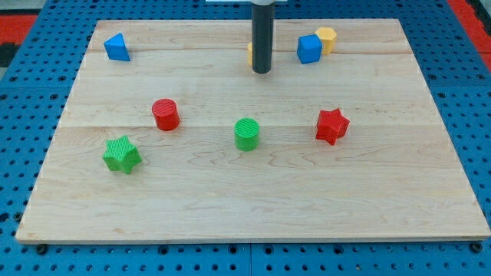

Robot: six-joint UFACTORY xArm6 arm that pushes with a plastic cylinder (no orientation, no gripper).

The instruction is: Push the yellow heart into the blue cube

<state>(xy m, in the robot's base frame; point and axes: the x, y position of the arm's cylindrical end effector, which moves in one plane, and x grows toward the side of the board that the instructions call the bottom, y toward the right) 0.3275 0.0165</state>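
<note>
My tip (261,71) rests on the wooden board near the view's top centre. A yellow block (250,54) shows only as a thin sliver at the rod's left edge; the rod hides the rest, so I cannot make out its shape. The blue cube (309,49) sits to the right of the rod, a short gap away. A second yellow block (327,38), hexagonal, touches the blue cube's upper right side.
A blue triangle (116,47) lies at the top left. A red cylinder (165,114), a green cylinder (246,133) and a red star (331,126) lie across the middle. A green star (122,154) lies at the lower left.
</note>
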